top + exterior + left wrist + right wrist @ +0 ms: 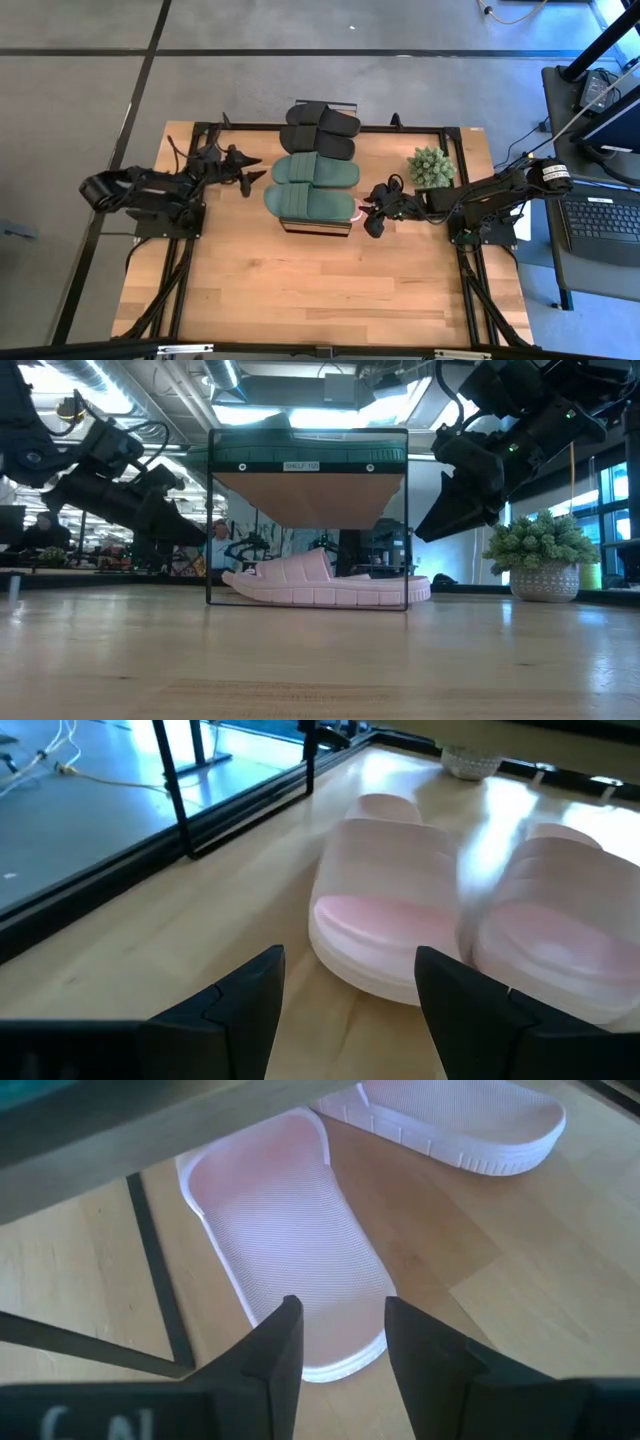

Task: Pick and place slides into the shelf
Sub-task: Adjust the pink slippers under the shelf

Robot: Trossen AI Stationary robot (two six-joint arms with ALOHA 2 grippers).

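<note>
The shelf (316, 230) stands mid-table, a light board (310, 495) in a black frame. On top lie the dark green pair (315, 186) and, toward the far edge, the black pair (320, 130). The two pale pink slides (320, 586) rest sole-down on the tabletop under the board. My right gripper (372, 218) hangs open at the shelf's right side, above the heel of the nearer pink slide (290, 1210). My left gripper (258, 178) is open at the shelf's left side, facing the pink slides' strap ends (385, 910).
A small potted plant (432, 167) stands on the table right of the shelf, just beyond my right arm. The near half of the wooden tabletop (320, 290) is bare. A laptop sits on a stand off the table's right edge.
</note>
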